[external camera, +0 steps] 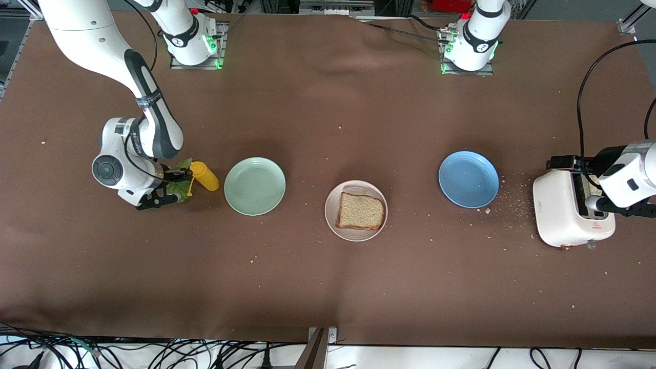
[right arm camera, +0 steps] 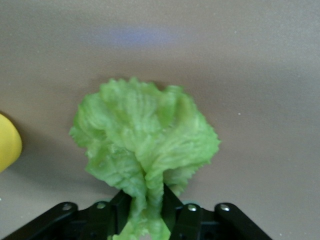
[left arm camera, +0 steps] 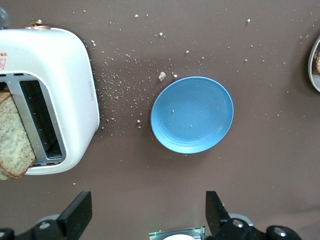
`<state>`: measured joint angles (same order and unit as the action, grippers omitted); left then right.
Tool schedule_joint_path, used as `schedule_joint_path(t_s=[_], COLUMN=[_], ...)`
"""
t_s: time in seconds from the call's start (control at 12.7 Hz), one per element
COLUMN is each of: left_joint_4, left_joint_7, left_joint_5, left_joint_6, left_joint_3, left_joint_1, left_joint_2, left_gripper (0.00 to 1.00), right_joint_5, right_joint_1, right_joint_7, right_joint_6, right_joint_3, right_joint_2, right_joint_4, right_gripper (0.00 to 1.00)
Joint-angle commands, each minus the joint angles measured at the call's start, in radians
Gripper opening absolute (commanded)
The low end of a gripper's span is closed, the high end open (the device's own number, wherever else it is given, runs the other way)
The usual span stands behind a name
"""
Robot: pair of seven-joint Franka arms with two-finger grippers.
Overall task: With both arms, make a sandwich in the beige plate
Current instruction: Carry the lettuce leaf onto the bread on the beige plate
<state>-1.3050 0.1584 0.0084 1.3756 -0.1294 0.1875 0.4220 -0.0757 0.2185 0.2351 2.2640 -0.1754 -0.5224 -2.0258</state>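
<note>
In the right wrist view we see the right gripper [right arm camera: 147, 207] fingers pinching the ruffled lettuce leaf [right arm camera: 145, 145]. The left gripper [left arm camera: 150, 215] hangs spread beside the smooth white toaster [left arm camera: 55, 95].

A robotics laboratory is indicated rather than a home kitchen. Two arm bases [external camera: 195, 43] are bolted to metal mounting plates along the far edge of the surface [external camera: 328, 287], each lit by green status lights. The surface is plain brown. Bundles of black cables [external camera: 154, 353] are seen trailing below the near edge, and aluminium framing [external camera: 633, 20] is visible at a far corner. Kitchen props are laid out in a row: a white toaster [external camera: 564, 210], plates, and a yellow squeeze bottle [external camera: 205, 176].
</note>
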Motion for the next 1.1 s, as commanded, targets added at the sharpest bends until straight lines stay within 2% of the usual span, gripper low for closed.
schedule_joint_path(t_s=[0.0,0.39,0.79,1.02], left_joint_4=[-0.010,-0.010,-0.010,-0.010], left_joint_7=[-0.010,-0.010,-0.010,-0.019], left_joint_5=[0.038,0.038,0.038,0.038], left_joint_6=[0.006,0.008,0.006,0.006], left_joint_3=[-0.004,-0.004,-0.004,-0.006], left_joint_1=[0.000,0.000,0.000,-0.003], left_joint_2=[-0.012,-0.012,-0.012,-0.012], left_gripper=[1.00,1.00,1.00,1.00], right_joint_5=[0.005,0.069,0.090,0.068], right_joint_1=[0.005,0.002,0.007,0.012], right_joint_7=[-0.014,0.000,-0.003,-0.020], right_joint_6=[-0.044,-0.361,-0.749,-0.836], right_joint_3=[-0.001,-0.012,-0.006,0.011], right_joint_2=[0.012,0.021,0.022,0.022], right_joint_4=[0.019,0.254,0.576,0.689], right_gripper=[0.00,0.00,0.00,0.00])
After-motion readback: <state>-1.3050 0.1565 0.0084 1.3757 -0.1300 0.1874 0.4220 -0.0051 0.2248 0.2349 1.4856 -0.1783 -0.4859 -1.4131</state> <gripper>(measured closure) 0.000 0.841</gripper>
